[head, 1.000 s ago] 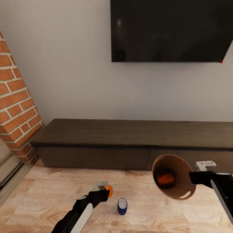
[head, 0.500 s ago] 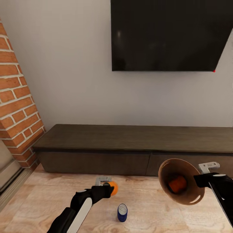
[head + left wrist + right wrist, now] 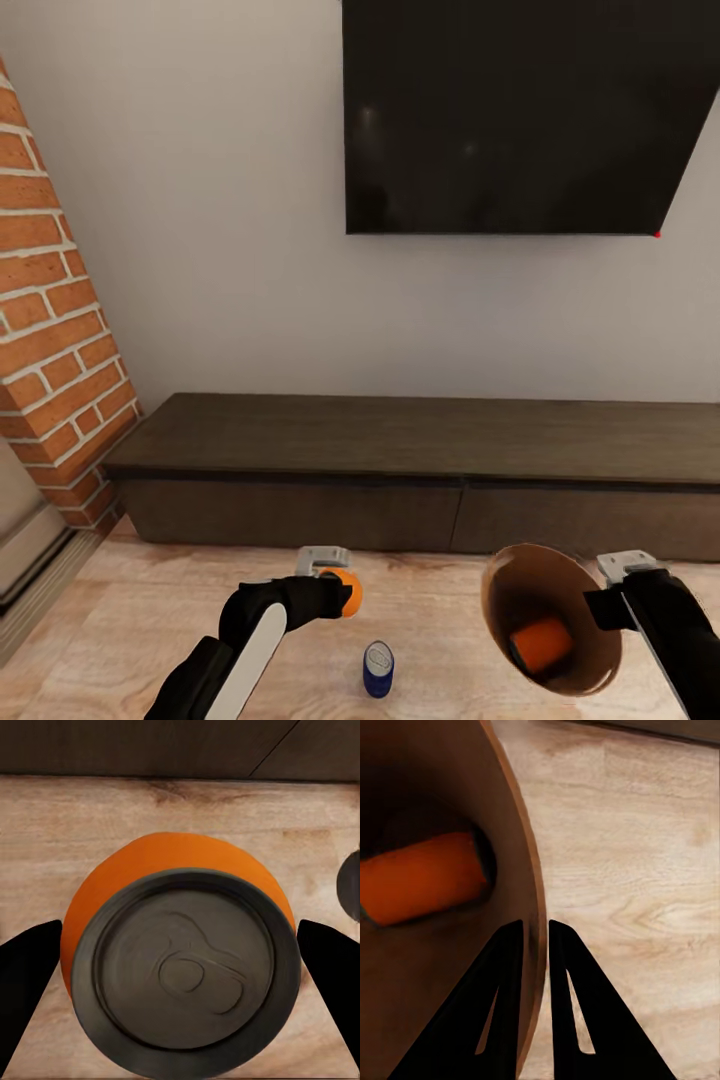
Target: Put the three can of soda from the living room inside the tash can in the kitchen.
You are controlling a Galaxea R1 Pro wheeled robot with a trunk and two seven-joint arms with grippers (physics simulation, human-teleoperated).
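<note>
While the left gripper (image 3: 335, 590) squeezes an orange can (image 3: 347, 592) between its two fingers above the floor (image 3: 120, 620), the blue can (image 3: 378, 668) stands just beside it. The right gripper (image 3: 536, 952) pinches the bin's rim (image 3: 600, 640); another orange can (image 3: 541, 645) lies inside the tipped bin (image 3: 520, 590).

The tash can (image 3: 592, 672) has sunk lower — its orange can (image 3: 541, 645) slid.
</note>
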